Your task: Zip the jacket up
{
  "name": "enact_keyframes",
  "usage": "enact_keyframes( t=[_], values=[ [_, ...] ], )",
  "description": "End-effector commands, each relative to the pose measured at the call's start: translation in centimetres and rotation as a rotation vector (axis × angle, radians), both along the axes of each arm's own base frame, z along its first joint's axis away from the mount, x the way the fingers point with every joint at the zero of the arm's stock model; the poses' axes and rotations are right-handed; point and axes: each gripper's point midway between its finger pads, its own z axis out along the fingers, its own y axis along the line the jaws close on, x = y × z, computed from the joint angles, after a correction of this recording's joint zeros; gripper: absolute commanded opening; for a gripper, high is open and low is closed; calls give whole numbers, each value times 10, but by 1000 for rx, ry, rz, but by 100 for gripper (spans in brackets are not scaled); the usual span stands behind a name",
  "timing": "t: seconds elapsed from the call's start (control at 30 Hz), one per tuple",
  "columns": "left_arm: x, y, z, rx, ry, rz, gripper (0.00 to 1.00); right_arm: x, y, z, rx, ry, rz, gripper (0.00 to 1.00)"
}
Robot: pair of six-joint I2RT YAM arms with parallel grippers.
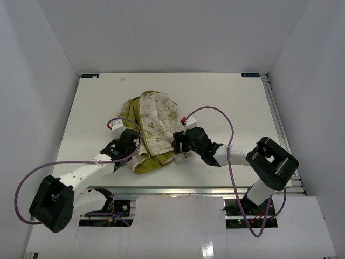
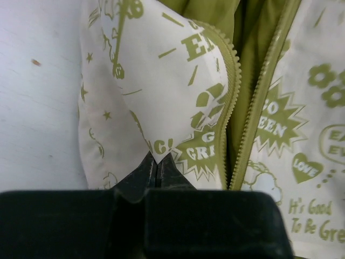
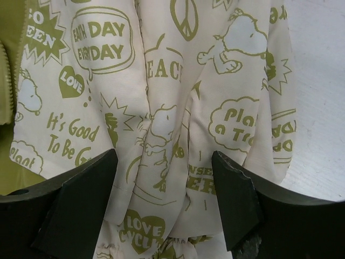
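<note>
the jacket lies crumpled in the middle of the bench. its long axis runs roughly 6 to 12 o'clock in the top view, and olive lining shows at its 10 o'clock side. the left claw is closed tight on a peak of printed cream fabric, at the jacket's 8 o'clock edge. the right claw stands wide apart at the 4 o'clock edge, its fingers astride a bunched fold of the other panel near the hem, gripping nothing.

the zipper is undone. in the left wrist view its two tooth rows rise from about 6 toward 1 o'clock, just to the 3 o'clock side of the pinch, drawing close low down and spreading higher up. i can't make out the slider.

judging from this, the left claw is nearer the zipper's foot and the seam lies between the two claws. the next move likely turns on the right one closing to tension its panel along that line.
</note>
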Motion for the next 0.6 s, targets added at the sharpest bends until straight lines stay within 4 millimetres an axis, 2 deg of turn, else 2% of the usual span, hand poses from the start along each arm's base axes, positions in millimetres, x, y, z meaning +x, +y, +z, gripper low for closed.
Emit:
enact_keyframes(
  t=[0.0, 0.1, 0.17, 0.27, 0.43, 0.57],
  values=[
    [3, 23, 45, 9, -125, 104, 12, 5, 14, 17, 73, -44, 7, 76],
    [3, 26, 63, 12, -153, 109, 55, 10, 9, 18, 43, -43, -26, 75],
    [1, 31, 76, 31, -172, 112, 71, 10, 6, 24, 43, -56, -34, 75],
    [-5, 30, 99, -7, -199, 95, 75, 9, 6, 37, 66, -70, -31, 74],
    [0, -20, 146, -185, -366, -184, 77, 4, 17, 58, 90, -73, 5, 77],
    [4, -45, 152, -219, -374, -301, 79, -1, 23, 57, 78, -48, 44, 80]
  ],
)
